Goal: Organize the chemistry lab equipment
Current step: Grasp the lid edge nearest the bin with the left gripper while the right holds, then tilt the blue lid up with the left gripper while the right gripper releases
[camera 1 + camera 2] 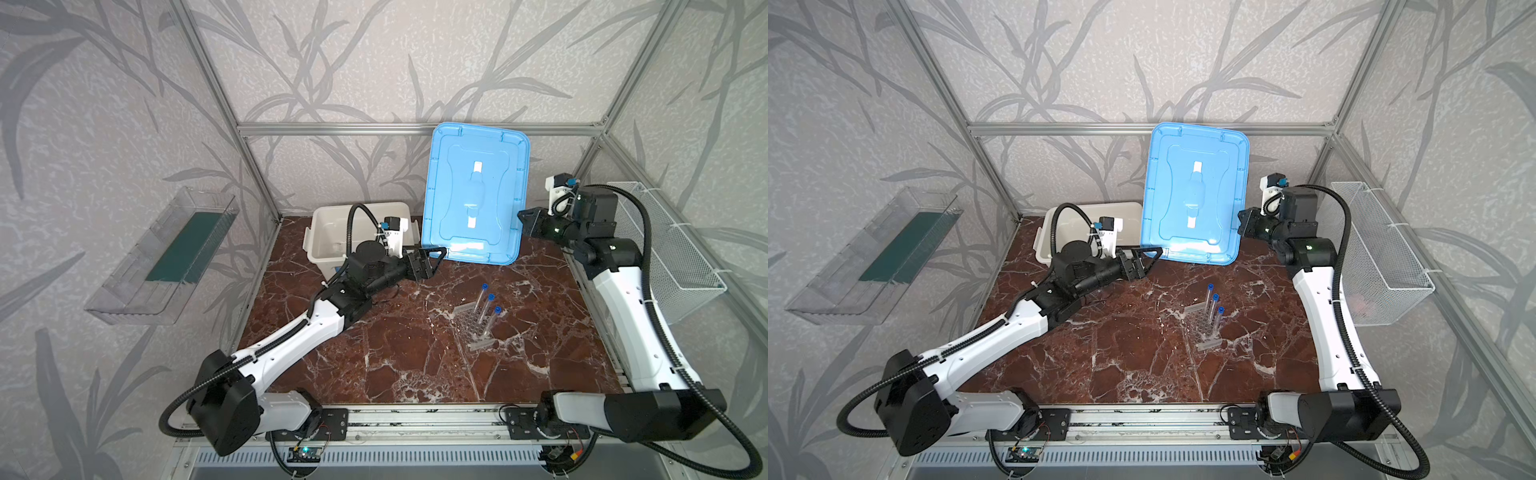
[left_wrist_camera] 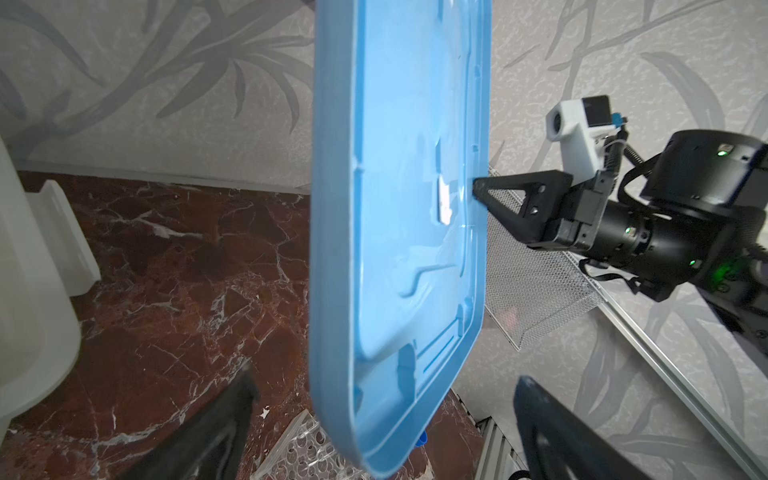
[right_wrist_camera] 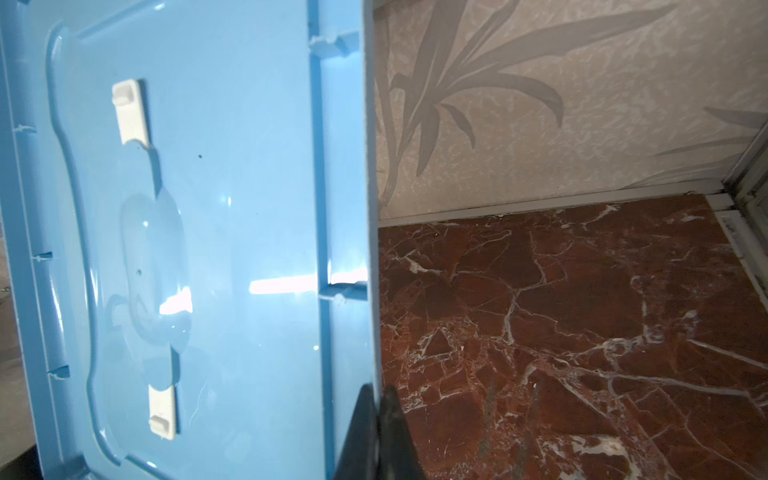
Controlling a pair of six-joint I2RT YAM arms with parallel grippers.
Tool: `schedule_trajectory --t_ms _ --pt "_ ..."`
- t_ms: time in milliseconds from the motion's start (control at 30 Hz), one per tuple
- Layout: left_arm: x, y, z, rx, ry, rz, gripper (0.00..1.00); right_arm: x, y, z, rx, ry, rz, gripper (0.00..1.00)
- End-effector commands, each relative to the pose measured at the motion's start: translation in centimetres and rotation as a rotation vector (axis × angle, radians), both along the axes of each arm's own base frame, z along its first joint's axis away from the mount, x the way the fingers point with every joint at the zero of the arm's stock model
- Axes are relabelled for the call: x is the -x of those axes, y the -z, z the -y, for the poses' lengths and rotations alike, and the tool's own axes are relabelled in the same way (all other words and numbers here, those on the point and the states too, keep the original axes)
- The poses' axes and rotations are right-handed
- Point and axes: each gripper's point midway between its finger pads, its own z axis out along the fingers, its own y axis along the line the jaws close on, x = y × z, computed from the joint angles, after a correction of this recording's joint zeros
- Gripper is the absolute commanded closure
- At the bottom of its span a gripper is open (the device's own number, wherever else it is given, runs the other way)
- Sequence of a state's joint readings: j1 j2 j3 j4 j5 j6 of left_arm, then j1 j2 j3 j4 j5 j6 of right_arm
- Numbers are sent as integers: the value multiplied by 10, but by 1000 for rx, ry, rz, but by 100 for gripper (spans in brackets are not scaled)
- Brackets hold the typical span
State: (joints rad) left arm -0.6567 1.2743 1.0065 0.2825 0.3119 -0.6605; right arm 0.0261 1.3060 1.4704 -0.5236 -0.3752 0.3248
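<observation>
Where the left wall carries a clear plastic bin (image 1: 166,257), the listing begins.

- White tub (image 1: 328,210): open, at the rear left of the marble table (image 1: 395,365).
- Left gripper (image 1: 432,259): jaws spread wide and holding nothing, just beside the lower left corner of the blue lid (image 1: 478,195). Contact with the lid cannot be told.
- Blue lid: stands on end, long axis running upward, ribbed face toward the front.
- Rack (image 1: 473,322): clear, honeycomb-holed, flat on the table right of centre, in front of the lid.
- Test tubes (image 1: 484,305): three, clear, standing in a row along the rack's right side, long axes near upright, blue caps on top and leaning toward the rear. They are well apart from both grippers, forward and right of the left one, forward and left of the right one.
- Right gripper (image 1: 523,216): clamped on the lid's right edge.
- Wire mesh basket (image 1: 673,257): on the right wall.
</observation>
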Motion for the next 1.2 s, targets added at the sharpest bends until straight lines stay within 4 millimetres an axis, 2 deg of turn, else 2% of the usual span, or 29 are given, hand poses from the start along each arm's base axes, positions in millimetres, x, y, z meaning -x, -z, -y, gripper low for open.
schedule_trajectory --t_ms 0,167,233,367,400,500,567,700,800,967,1067,1100,1133,1167 --pt "3 -19 -12 5 -27 41 7 6 -22 -10 -83 -45 68 100" --pt "6 -27 -14 -1 -17 46 24 8 -10 -13 -103 -52 53 100" --pt "3 -21 -17 -18 -36 28 25 8 -7 -15 -111 -60 48 100" --pt "-3 -17 -20 6 -34 2 34 8 -1 -18 -120 -71 38 100" --pt "-3 -17 -18 16 -23 -1 38 7 1 -19 -123 -72 34 100" --pt "-6 -14 -12 22 0 -21 39 5 7 -24 -134 -83 21 100" --pt "-5 -16 -13 31 0 -11 43 5 11 -26 -123 -85 18 100" --pt "-6 -14 -17 11 -20 -18 62 3 21 -28 -115 -82 1 100" --pt "-5 -11 -14 11 2 -38 66 1 28 -35 -113 -97 -11 100" --pt "-4 -7 -12 -4 16 -54 67 -1 37 -42 -100 -111 -29 100" --pt "0 -12 -14 -32 21 -30 81 -3 45 -43 -105 -110 -49 100" --pt "2 -14 -15 -54 24 -15 82 -3 48 -44 -112 -118 -58 100" --pt "3 -16 -17 -79 26 0 83 -2 49 -48 -121 -138 -66 96" --pt "5 -18 -21 -117 15 12 86 -1 49 -51 -132 -160 -69 87"
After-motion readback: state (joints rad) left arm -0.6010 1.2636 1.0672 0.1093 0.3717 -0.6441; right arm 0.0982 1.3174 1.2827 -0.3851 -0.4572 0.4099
